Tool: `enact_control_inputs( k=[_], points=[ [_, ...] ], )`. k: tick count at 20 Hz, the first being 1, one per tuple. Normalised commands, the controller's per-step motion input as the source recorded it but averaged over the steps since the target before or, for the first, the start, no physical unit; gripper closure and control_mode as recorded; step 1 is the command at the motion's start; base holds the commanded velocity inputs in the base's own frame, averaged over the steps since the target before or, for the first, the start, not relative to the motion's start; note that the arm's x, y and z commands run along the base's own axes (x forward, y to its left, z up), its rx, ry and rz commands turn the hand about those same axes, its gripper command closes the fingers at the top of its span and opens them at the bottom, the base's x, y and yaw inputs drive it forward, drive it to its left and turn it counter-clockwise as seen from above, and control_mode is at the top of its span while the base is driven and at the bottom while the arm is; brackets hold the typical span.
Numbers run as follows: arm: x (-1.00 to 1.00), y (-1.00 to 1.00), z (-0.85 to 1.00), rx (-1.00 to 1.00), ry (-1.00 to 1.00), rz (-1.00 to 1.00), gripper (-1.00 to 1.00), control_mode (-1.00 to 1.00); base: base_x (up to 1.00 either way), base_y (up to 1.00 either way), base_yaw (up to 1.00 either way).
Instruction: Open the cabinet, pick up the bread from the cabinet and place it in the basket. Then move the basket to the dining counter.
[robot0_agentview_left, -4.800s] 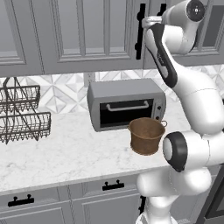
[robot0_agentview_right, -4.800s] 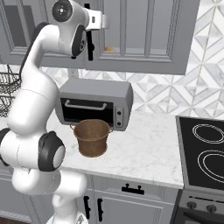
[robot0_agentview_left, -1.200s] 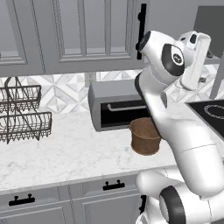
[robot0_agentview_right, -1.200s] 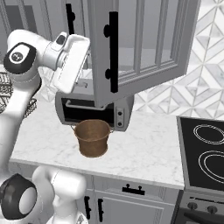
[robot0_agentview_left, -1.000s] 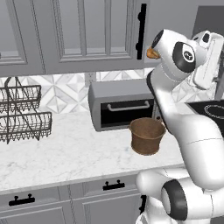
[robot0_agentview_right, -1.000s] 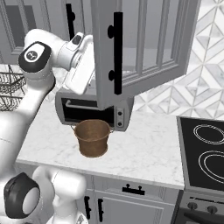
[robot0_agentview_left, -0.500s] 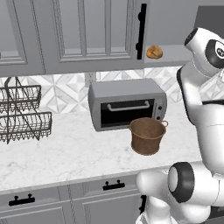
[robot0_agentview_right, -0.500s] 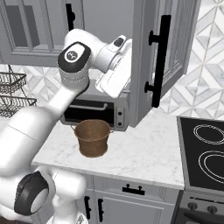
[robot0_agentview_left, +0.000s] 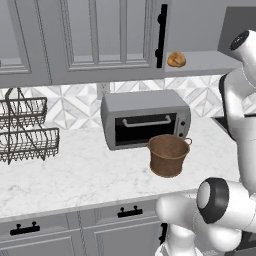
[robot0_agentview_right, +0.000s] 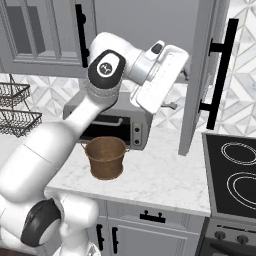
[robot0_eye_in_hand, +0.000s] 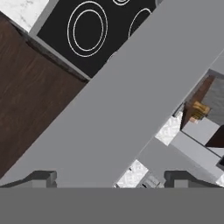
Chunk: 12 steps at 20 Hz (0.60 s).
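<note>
Claw stands with its tips wide apart and nothing between them, close against the swung-out cabinet door, likely having freed its handle. Nearer on the table, the basket waits empty before the toaster oven. Farthest, the bread sits exposed on the cabinet shelf.

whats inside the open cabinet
The bread sits alone on the lower shelf of the cabinet, near its left edge. The shelf's right part is hidden behind the robot arm; higher shelves are out of frame.
</note>
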Motion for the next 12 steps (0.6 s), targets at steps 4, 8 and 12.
enact_control_inputs(
  k=[4, 8, 12],
  points=[
    [0.00, 0.99, -0.25, 0.03, 0.00, -0.04, -1.00, -1.00, 0.00, 0.00, 0.00],
    [0.14, 1.00, -0.62, 0.24, 0.01, -0.02, -1.00, -1.00, 0.00, 0.00, 0.00],
    [0.26, 1.00, -0.77, 0.47, 0.00, -0.07, -1.00, -1.00, 0.00, 0.00, 0.00]
  ],
)
